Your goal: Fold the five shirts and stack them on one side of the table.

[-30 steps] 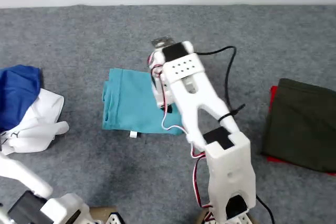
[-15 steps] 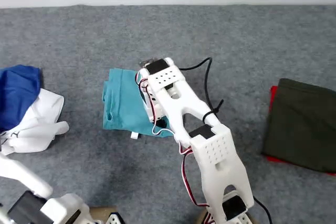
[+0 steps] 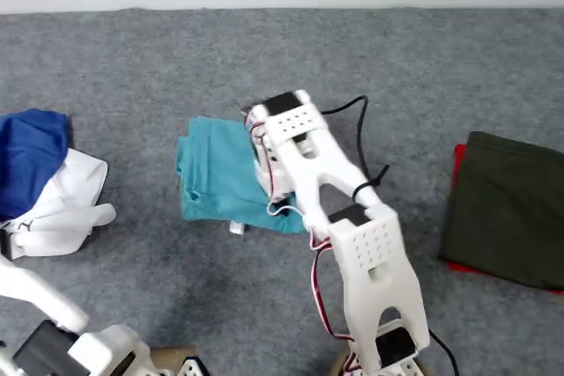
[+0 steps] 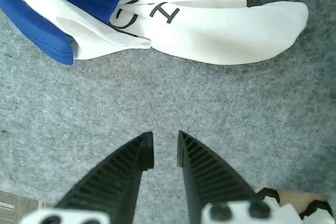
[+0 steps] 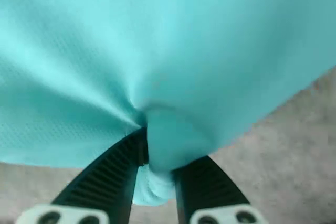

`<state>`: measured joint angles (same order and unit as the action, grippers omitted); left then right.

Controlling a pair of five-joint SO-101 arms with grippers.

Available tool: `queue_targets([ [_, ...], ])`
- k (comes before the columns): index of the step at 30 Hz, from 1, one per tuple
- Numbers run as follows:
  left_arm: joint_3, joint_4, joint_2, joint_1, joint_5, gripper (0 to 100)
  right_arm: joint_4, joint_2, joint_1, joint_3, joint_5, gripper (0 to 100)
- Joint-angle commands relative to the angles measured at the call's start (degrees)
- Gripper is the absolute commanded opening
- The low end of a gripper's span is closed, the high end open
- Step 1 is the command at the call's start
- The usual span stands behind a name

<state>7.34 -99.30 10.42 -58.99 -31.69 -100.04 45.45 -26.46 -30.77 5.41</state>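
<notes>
Centrally, right pincer tight on teal shirt; left pincer slightly apart near black-lettered white shirt.

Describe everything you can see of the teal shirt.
The teal shirt looks like soft knit fabric, folded into a rough rectangle with layered, slightly rumpled edges. It lies flat near the middle of the grey carpeted table, and a small white tag pokes out at its near edge. The right end effector is shut on a pinched fold, and the cloth puckers around the grip. In the high view the arm covers part of it.
</notes>
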Motion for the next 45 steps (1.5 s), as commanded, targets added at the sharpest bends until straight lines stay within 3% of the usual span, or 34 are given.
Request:
queue_targets([
  [1, -0.5, 0.0, 2.7, 0.2, -0.4, 8, -2.9, -6.8, 5.1, -0.3, 6.0, 1.0],
  [6, -0.7, 0.0, 2.7, 0.2, -0.6, 8, -2.9, -16.0, 12.0, 5.0, 23.5, 0.9],
  [12, -0.7, 0.2, 2.7, 0.3, -0.8, 8, -2.2, -18.3, 23.3, 6.5, 57.6, 0.9],
  [15, -0.7, 0.2, 2.8, 0.3, -0.8, 8, 3.9, -18.2, 27.1, 6.3, 72.3, 0.9],
  [18, -2.3, -1.1, 3.3, 0.3, -0.8, 8, 15.2, -18.1, 29.1, 6.3, 80.5, 1.0],
  [20, -3.9, -1.2, 5.3, 0.4, -0.8, 8, 20.8, -17.1, 28.9, 6.3, 80.4, 1.0],
  [24, -4.7, -1.2, 12.0, 4.0, -0.8, 8, 22.5, -16.3, 26.2, 6.3, 75.2, 1.2],
  [28, -4.6, -1.2, 17.8, 8.4, -0.7, 8, 22.2, -17.5, 25.1, 6.2, 63.6, 6.6],
  [34, -4.5, -1.2, 19.8, 9.8, -0.4, 8, 19.6, -24.7, 25.1, 6.2, 33.8, 25.5],
  [40, -0.8, -1.2, 19.3, 9.8, -0.4, 8, 10.7, -32.4, 21.8, 6.3, 1.6, 27.7],
  [45, 2.5, -1.2, 19.3, 9.8, -0.4, 8, -2.2, -34.4, 17.6, 6.3, -13.8, 27.7],
])
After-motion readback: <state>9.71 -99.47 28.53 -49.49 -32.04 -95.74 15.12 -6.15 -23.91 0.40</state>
